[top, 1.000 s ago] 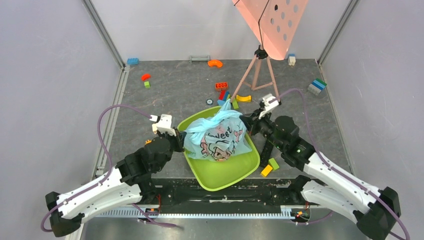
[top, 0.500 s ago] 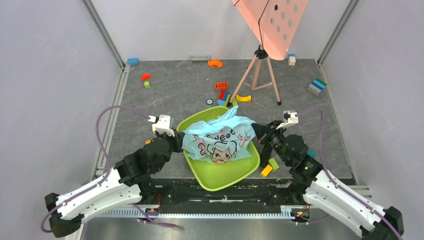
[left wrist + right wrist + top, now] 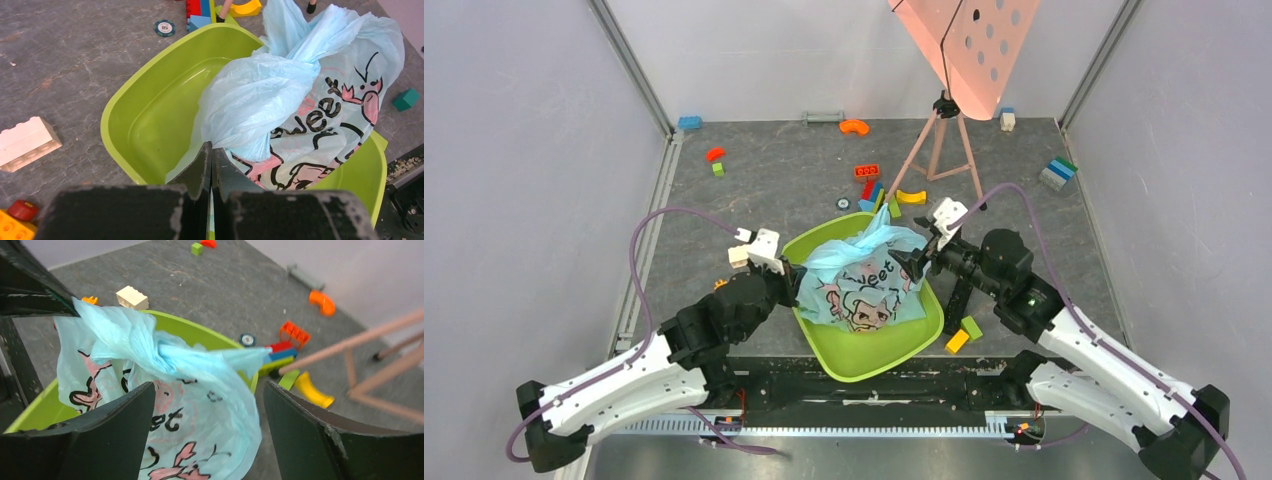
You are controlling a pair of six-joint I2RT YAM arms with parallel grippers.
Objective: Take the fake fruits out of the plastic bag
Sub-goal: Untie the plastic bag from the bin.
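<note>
The plastic bag [image 3: 862, 282] is light blue with cartoon prints and knotted at the top; it sits in the lime-green tub [image 3: 874, 355]. The fake fruits are hidden inside it. My left gripper [image 3: 792, 284] is at the bag's left side, shut on a fold of its film. In the left wrist view the closed fingers [image 3: 211, 150] meet right at the bag [image 3: 300, 95]. My right gripper [image 3: 912, 265] is open at the bag's right side. In the right wrist view its fingers [image 3: 209, 390] straddle the bag [image 3: 190, 410] without pinching it.
A pink tripod stand [image 3: 944, 140] rises behind the tub on the right. Loose toy blocks lie behind the tub [image 3: 867, 172], and a yellow and a green one [image 3: 964, 335] at its right. A white block [image 3: 27, 142] lies left of the tub.
My right gripper pulled the bag rightward, then opened and let go, and has come back left to the bag's side. The bag has slackened. The left gripper has kept its grip and edged right.
</note>
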